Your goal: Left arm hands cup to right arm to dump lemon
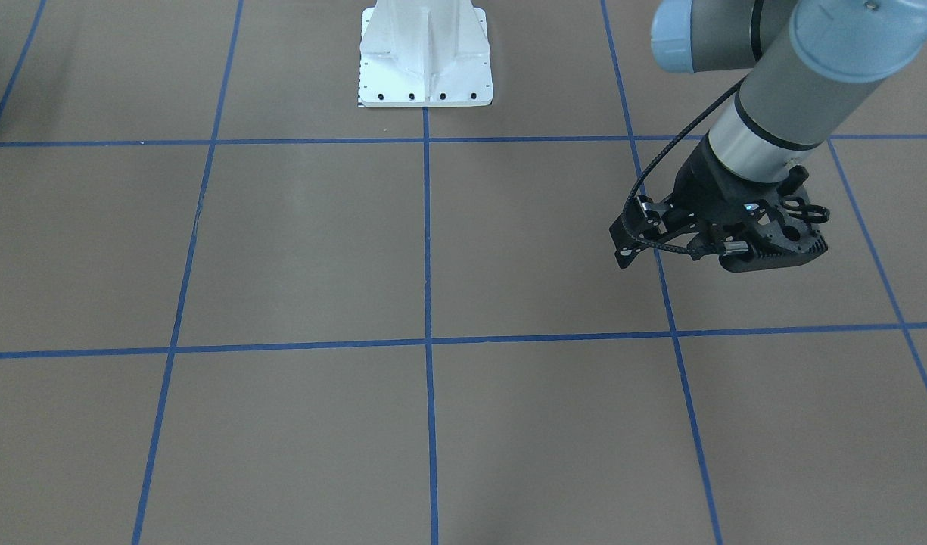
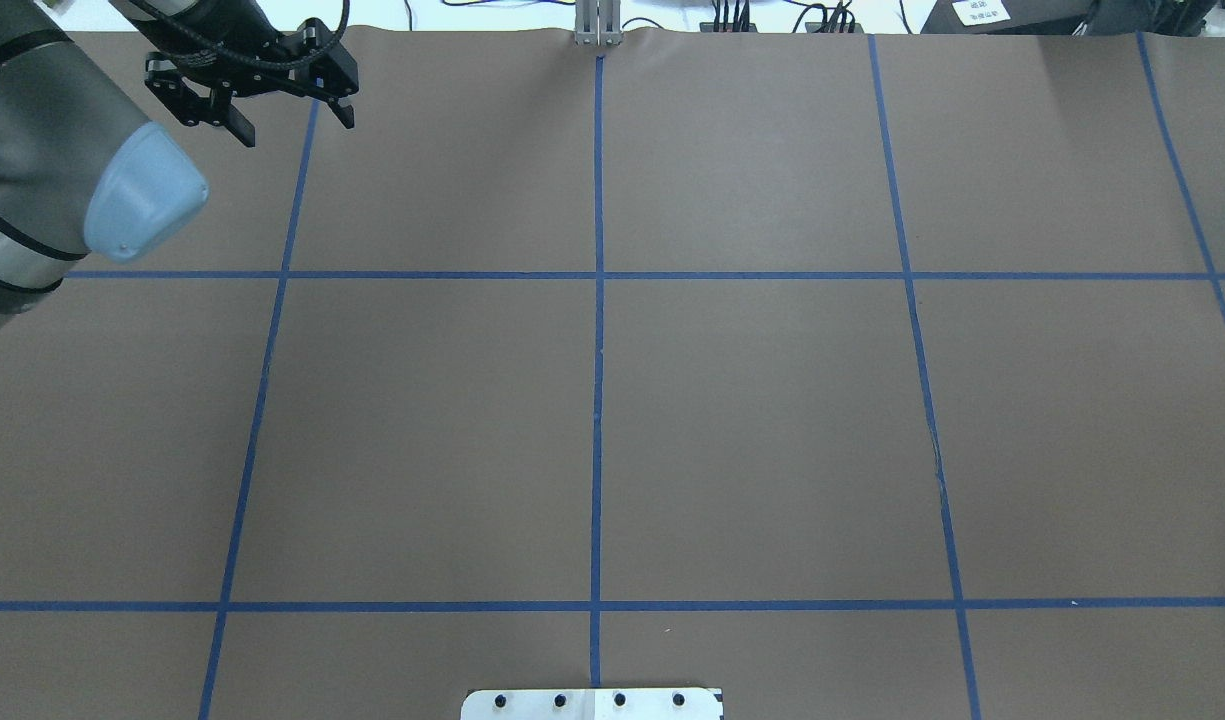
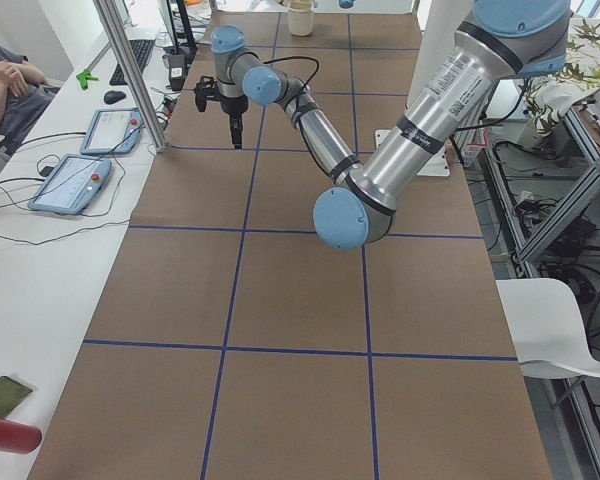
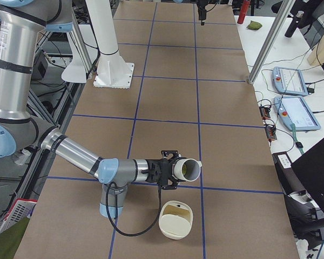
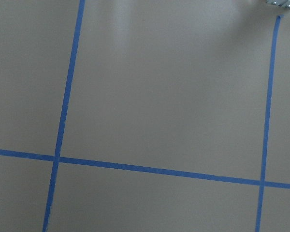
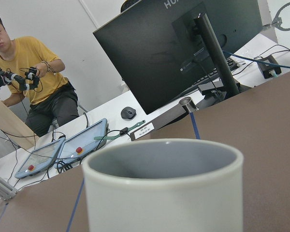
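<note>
Cup (image 4: 190,168) tipped at right gripper (image 4: 171,169), its clamp not discernible, lemon (image 4: 179,170) inside; left gripper (image 2: 297,128) spread, empty; seemingly dumping, needing more tilt.

Bright even light; soft shadows; cup (image 6: 164,193) blurred.

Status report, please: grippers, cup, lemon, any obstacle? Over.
Left gripper open, empty. Right gripper at the cup, tipped sideways; grip unclear. Lemon likely inside. Cream bowl nearby.
</note>
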{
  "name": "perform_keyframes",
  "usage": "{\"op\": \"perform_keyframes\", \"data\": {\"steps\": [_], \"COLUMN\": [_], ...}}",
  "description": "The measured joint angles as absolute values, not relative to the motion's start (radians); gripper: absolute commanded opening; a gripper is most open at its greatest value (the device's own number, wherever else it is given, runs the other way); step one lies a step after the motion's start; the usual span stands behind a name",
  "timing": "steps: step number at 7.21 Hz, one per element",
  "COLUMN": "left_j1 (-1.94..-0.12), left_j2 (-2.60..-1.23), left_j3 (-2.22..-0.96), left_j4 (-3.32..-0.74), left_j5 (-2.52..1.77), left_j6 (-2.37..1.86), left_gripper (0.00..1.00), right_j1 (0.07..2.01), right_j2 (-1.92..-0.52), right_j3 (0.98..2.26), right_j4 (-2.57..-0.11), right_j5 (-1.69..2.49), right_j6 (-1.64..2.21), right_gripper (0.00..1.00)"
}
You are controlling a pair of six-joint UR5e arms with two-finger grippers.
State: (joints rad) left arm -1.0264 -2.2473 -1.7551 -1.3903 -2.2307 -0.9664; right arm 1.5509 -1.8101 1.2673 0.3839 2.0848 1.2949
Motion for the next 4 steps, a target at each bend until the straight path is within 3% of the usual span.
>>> {"op": "perform_keyframes", "data": {"steps": [4], "left_j1": [-1.022], "left_j2": [-2.249], "left_j3": [-1.756], "left_j4": [-1.388], "left_j5": [-2.219], "left_j6": [-0.967], "left_gripper": [1.00], "right_j1": [1.551], "right_j2": [-1.761], "right_j3": [1.172], "right_j4": [0.510], "right_j5": [2.095], "right_j6": [1.525], "right_gripper": [0.00]}}
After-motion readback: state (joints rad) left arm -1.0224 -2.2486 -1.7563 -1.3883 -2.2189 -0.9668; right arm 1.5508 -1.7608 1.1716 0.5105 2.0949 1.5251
